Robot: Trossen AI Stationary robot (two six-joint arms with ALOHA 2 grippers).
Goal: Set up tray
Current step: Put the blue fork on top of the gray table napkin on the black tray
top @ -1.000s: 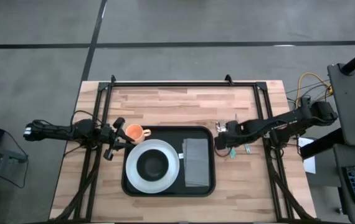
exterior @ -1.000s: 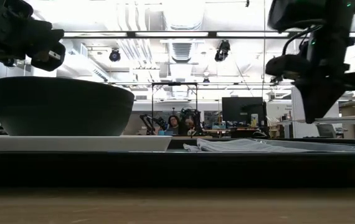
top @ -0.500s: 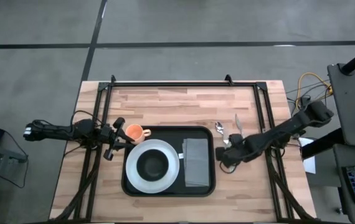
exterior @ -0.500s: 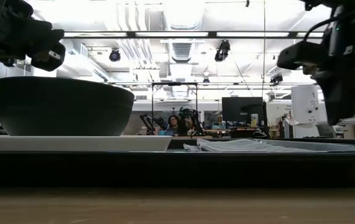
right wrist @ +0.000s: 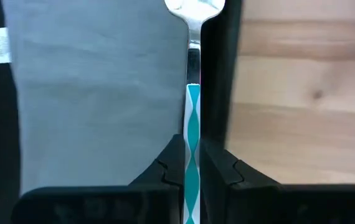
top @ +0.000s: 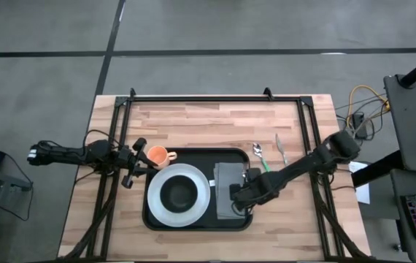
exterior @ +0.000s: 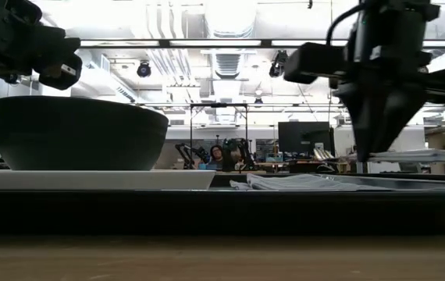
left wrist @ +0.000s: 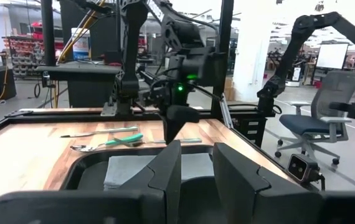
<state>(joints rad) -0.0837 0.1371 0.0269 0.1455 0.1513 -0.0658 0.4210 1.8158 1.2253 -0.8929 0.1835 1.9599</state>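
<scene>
While the right gripper (top: 241,194) pinches a teal-handled utensil (right wrist: 192,118) above the napkin (top: 226,191) near the tray (top: 197,223) rim at centre-right, its head is cropped; the left gripper (top: 133,169), fingers narrowly apart, waits left of centre.

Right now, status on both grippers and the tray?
Right gripper shut on teal-handled utensil, over grey napkin on tray. Left gripper open, waiting by orange cup. Nothing blocking.

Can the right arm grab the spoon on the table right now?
Probably not yet: the right gripper is shut on a teal-handled utensil above the napkin. The spoon itself lies uncovered beside the tray. Left gripper waits by the cup.
</scene>
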